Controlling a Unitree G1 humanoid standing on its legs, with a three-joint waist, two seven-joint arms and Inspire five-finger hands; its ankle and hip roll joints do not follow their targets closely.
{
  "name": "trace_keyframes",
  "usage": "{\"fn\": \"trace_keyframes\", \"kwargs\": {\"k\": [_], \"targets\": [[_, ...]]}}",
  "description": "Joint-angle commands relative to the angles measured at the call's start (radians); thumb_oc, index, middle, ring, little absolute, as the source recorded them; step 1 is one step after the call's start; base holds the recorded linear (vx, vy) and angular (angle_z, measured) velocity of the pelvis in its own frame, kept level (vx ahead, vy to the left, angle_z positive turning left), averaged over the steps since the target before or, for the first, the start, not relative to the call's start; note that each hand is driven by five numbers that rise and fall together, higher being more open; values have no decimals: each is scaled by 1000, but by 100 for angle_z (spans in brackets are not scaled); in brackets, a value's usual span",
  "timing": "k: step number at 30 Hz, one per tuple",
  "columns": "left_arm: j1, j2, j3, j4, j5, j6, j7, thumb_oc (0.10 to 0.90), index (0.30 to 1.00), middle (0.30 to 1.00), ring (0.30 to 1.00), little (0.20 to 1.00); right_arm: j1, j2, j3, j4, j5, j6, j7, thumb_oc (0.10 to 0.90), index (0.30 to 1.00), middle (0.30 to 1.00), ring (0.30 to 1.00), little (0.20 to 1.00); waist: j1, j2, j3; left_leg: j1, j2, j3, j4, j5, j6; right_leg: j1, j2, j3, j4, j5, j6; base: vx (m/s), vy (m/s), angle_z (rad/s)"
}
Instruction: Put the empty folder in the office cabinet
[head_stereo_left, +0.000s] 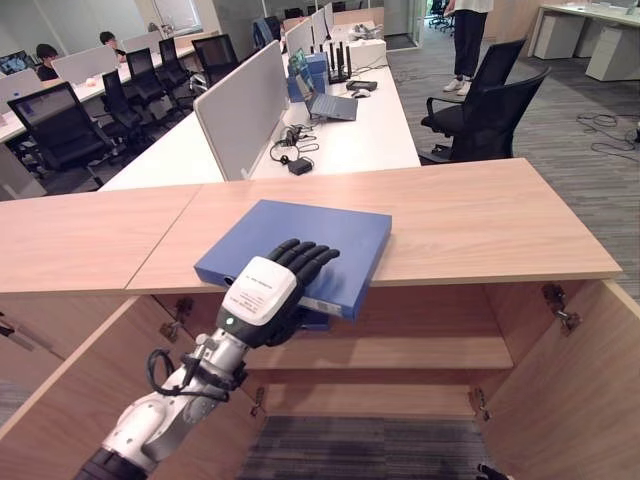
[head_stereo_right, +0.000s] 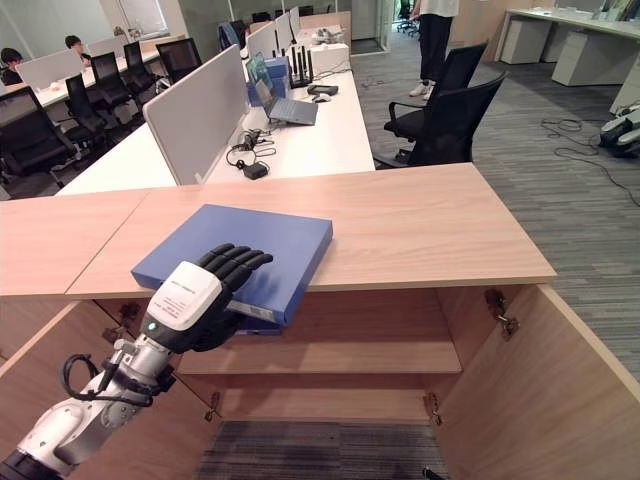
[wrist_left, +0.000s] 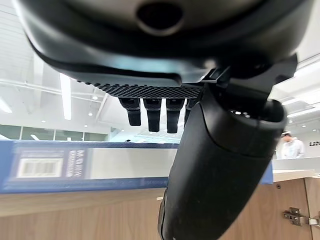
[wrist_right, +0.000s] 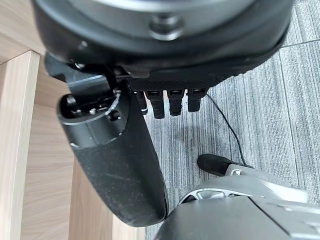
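A blue folder (head_stereo_left: 300, 238) lies flat on the wooden cabinet top (head_stereo_left: 480, 220), its near corner hanging over the front edge. My left hand (head_stereo_left: 262, 292) is open at that near edge, fingers (head_stereo_right: 235, 262) over the folder's top face and the thumb (wrist_left: 215, 175) tucked under it. In the left wrist view the folder's labelled spine (wrist_left: 100, 162) runs just below the fingers. My right hand (wrist_right: 115, 150) hangs over grey carpet beside a wooden panel, fingers relaxed and holding nothing.
Both cabinet doors stand open, one at left (head_stereo_left: 80, 380) and one at right (head_stereo_left: 570, 390), showing a shelf with another blue folder on it. Behind the cabinet are a white desk (head_stereo_left: 350, 135) with a laptop and divider, black chairs (head_stereo_left: 490, 110), and a standing person (head_stereo_left: 468, 40).
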Motion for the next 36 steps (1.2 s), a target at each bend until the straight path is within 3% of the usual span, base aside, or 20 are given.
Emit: {"fn": "trace_keyframes", "kwargs": {"k": [1, 16, 17, 32, 36], "targets": [[-185, 58, 28, -37, -3, 8, 45, 800, 900, 900, 900, 900, -85, 5, -8, 13, 31, -22, -3, 800, 900, 900, 900, 900, -2, -33, 29, 79, -24, -23, 0, -142, -3, 88, -9, 52, 8, -199, 58, 0, 0, 0], [-153, 29, 28, 10, -10, 19, 32, 800, 900, 900, 900, 900, -71, 12, -18, -1, 42, -26, -6, 800, 900, 900, 900, 900, -7, -43, 26, 85, -21, -11, -1, -146, -2, 87, -5, 65, 8, -197, 56, 4, 1, -4], [-150, 21, 29, 13, -16, 22, 25, 400, 300, 300, 300, 300, -71, 12, -19, -1, 41, -26, -7, 800, 900, 900, 900, 900, -7, -45, 26, 85, -20, -11, -1, -145, -1, 86, -5, 66, 8, -197, 56, 0, 0, 0], [-86, -6, 103, 8, -70, 27, 8, 400, 300, 300, 300, 300, -64, 10, -30, 1, 38, -13, -1, 800, 900, 900, 900, 900, 2, -56, 22, 87, -18, -11, 0, -145, -3, 91, -3, 66, 8, -198, 52, 0, 0, 0], [-44, -46, 158, -34, -144, 15, 6, 400, 300, 300, 300, 300, -70, 14, -40, 6, 45, -7, 2, 800, 900, 900, 900, 900, 11, -60, 24, 88, -17, -13, 2, -143, -3, 94, -2, 64, 8, -199, 49, 0, 0, 0]]}}
